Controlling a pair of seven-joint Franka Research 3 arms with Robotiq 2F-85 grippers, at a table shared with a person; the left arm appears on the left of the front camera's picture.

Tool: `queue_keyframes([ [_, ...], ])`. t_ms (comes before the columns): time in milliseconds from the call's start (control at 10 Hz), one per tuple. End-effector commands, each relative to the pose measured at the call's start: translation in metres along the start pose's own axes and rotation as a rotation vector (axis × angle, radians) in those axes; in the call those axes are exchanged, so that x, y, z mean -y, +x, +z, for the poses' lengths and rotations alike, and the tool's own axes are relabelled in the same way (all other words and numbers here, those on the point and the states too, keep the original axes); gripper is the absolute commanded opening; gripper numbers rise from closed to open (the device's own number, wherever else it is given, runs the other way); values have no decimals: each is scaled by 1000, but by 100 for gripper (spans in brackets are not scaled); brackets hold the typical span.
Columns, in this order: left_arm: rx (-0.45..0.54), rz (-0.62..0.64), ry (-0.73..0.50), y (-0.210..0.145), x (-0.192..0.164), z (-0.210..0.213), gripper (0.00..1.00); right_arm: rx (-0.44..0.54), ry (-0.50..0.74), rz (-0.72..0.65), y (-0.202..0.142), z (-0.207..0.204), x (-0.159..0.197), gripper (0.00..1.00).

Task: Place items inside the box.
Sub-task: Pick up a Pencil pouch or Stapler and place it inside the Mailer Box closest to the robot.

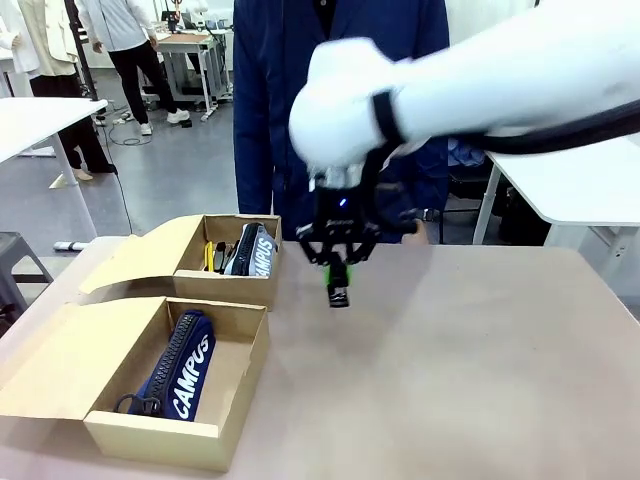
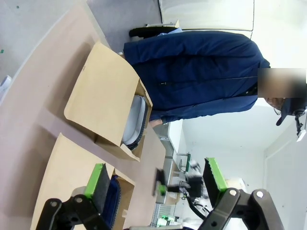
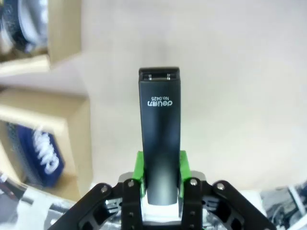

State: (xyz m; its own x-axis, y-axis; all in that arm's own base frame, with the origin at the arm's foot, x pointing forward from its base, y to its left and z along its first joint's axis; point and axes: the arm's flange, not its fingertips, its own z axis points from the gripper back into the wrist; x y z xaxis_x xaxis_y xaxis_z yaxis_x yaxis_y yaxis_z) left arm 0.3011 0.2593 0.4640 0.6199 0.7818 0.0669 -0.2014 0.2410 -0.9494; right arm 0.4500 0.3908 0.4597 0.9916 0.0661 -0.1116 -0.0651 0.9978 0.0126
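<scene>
My right gripper (image 1: 340, 262) hangs above the table's middle, shut on a small black stapler-like piece (image 1: 339, 292) that points down. The right wrist view shows this piece (image 3: 159, 124), printed "deli", clamped between the green pads (image 3: 138, 165). The near cardboard box (image 1: 165, 440) holds a navy "CAMPUS" pouch (image 1: 185, 365). In the far box (image 1: 220, 288) are a grey pouch (image 1: 255, 250), a yellow knife (image 1: 209, 255) and a black marker (image 1: 220, 256). My left gripper (image 2: 156, 182) is open and holds nothing, looking over both boxes (image 2: 67, 167).
A person in a navy jacket (image 1: 270, 110) stands at the far edge, behind the boxes. Both boxes have their flaps (image 1: 130, 260) folded out to the left. Bare tabletop (image 1: 470, 370) stretches to the right of the boxes.
</scene>
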Motion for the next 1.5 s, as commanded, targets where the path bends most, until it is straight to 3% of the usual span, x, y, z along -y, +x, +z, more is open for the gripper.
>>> queue_keyframes([
  [0, -1, 2, -14, -1, 0, 1, 100, -35, 24, -144, -103, 46, 58, 0],
  [200, -1, 2, -14, -1, 0, 1, 100, -31, 89, -160, -161, 58, 115, 0],
  [400, -1, 2, -14, -1, 0, 1, 100, -19, 183, -194, -184, 55, 181, 0],
  [500, -1, 2, -14, -1, 0, 1, 100, -44, 237, -242, -187, 45, 195, 0],
  [700, -1, 2, -14, -1, 0, 1, 100, 7, 348, -200, -193, 25, 165, 0],
  [800, -1, 2, -14, -1, 0, 1, 100, -43, 207, -249, -194, 48, 198, 0],
  [900, -1, 2, -14, -1, 0, 1, 100, -35, 267, -248, -194, 37, 196, 32],
  [1000, -1, 2, -14, -1, 0, 1, 100, -152, 374, -346, -150, 24, 191, 32],
  [1100, -1, 2, -14, -1, 0, 1, 100, -148, 428, -248, -118, 17, 147, 32],
  [1300, -1, 2, -14, -1, 0, 1, 100, -106, 496, -287, -96, 18, 64, 32],
  [1400, -1, 2, -14, -1, 0, 1, 100, -137, 507, -222, -96, 15, 33, 32],
])
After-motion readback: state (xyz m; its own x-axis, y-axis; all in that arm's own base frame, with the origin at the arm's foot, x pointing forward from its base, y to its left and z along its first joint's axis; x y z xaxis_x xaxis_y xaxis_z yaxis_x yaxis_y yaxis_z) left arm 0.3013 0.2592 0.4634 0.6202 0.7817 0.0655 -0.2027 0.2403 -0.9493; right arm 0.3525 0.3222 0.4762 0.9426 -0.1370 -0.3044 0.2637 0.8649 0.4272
